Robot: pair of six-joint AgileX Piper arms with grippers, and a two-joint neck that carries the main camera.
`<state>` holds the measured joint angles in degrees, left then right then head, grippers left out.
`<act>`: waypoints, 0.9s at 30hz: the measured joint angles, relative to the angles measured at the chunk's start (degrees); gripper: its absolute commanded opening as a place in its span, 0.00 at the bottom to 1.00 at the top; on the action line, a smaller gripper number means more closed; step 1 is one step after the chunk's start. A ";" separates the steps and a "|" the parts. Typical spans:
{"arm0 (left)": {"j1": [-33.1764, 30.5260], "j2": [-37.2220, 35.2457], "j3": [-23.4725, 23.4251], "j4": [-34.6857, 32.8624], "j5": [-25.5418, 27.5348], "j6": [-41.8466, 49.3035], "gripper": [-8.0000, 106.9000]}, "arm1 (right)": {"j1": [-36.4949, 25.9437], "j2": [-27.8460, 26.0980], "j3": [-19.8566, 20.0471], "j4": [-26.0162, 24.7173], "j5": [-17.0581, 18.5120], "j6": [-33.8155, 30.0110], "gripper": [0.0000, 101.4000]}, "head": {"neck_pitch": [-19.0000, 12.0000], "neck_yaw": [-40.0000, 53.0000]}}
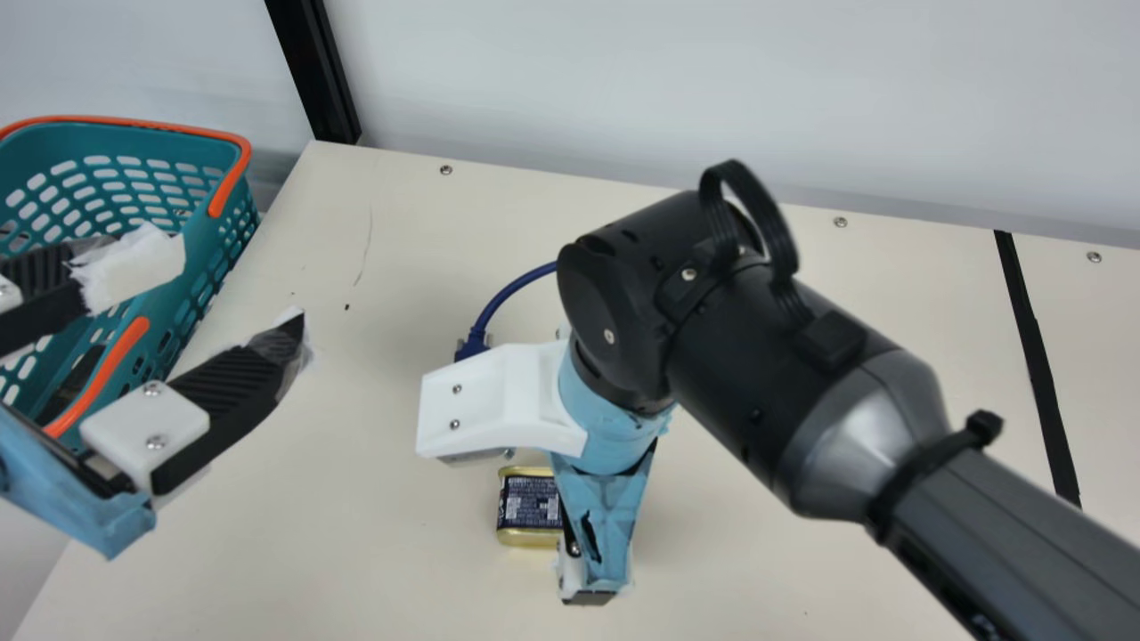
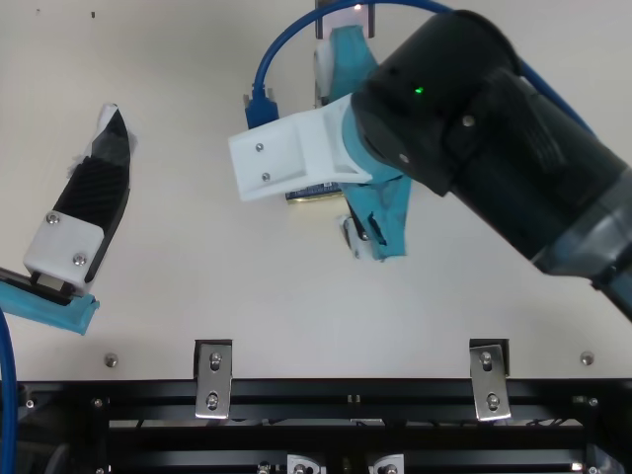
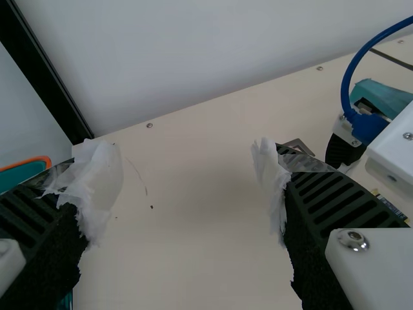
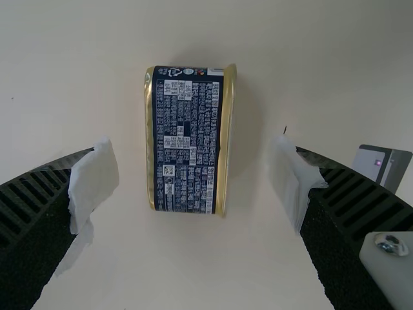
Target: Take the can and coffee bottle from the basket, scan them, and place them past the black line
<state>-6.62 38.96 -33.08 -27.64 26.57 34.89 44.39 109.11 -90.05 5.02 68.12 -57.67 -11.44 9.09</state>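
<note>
A: Quick, where's the can [image 4: 187, 139]?
B: On the tabletop [image 1: 356, 499], dark label side up, gold rims. Lower ctr of main view, partly hidden by the R arm.
A: R hand [image 2: 342, 156]?
B: Over the can. R wrist view has R hand [image 4: 197, 165] wide open, can btwn the fingers, gap on each side, no contact. Holding nothing.
A: And L hand [image 1: 233, 289]?
B: L side of main view, one finger over the basket [image 1: 160, 122], the other over tabletop. L wrist view: L hand [image 3: 187, 171] also wide open, nothing btwn its fingers.
A: Basket pos?
B: Upper L of main view, teal w/ orange handles, by the tabletop's L edge. Smth dark low inside, can't tell what.
A: Black line [image 1: 1038, 356]?
B: Far R of main view, running down the tabletop, well apart from the can.
A: Anything else?
B: Blue cable [image 1: 512, 289] plugged in at the white cam housing [image 1: 499, 392] on the R arm, ctr of main view. Also a gray-and-black item [image 4: 381, 165] w/ a small pinkish light spot, R edge of R wrist view.
</note>
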 measured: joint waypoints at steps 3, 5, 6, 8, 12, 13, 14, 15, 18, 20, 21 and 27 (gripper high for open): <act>0.00 0.00 0.00 0.00 0.00 0.00 0.85 | 0.19 1.34 0.33 0.55 -1.35 0.42 1.00 | 0.00 0.00; 0.00 0.00 0.00 0.00 0.00 0.00 0.85 | 0.31 2.10 0.45 0.88 -2.00 0.48 1.00 | 0.00 0.00; 0.00 0.00 0.00 0.00 0.00 0.00 0.85 | 0.37 2.42 0.45 0.88 -2.43 0.55 1.00 | 0.00 0.00; 0.00 0.00 0.00 0.00 0.00 0.00 0.85 | 0.37 3.07 0.45 1.03 -3.21 0.85 1.00 | 0.00 0.00; 0.00 0.00 0.00 0.00 0.00 0.00 0.85 | 0.37 4.36 0.45 1.34 -4.17 0.98 1.00 | 0.00 0.00; 0.00 0.00 0.00 0.00 0.00 0.00 0.85 | 0.37 4.65 0.40 1.34 -4.33 1.17 1.00 | 0.00 0.00; 0.00 0.00 0.00 0.00 0.00 0.00 0.85 | 0.32 4.94 0.34 1.29 -4.46 1.30 1.00 | 0.00 0.00; 0.00 0.00 0.00 0.00 0.00 0.00 0.85 | 0.18 5.22 0.27 1.13 -4.59 1.45 1.00 | 0.00 0.00; 0.00 0.00 0.00 0.00 0.00 0.00 0.85 | 0.00 5.65 0.34 -0.04 -4.63 1.58 0.00 | 0.00 0.00; 0.00 0.00 0.00 0.00 0.00 0.00 0.85 | -0.06 5.67 0.70 -0.40 -4.47 1.80 0.00 | 0.00 0.00; 0.00 0.00 0.00 0.00 0.00 0.00 0.85 | -0.11 5.59 0.93 -0.31 -3.79 1.99 0.00 | 0.00 0.00; 0.00 0.00 0.00 0.00 0.00 0.00 0.85 | -0.23 3.40 0.10 -1.52 -4.39 4.84 0.00 | 0.00 0.00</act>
<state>-6.62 38.96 -33.08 -27.64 26.57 34.89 44.16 112.51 -89.95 3.50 63.73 -52.83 -11.44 9.09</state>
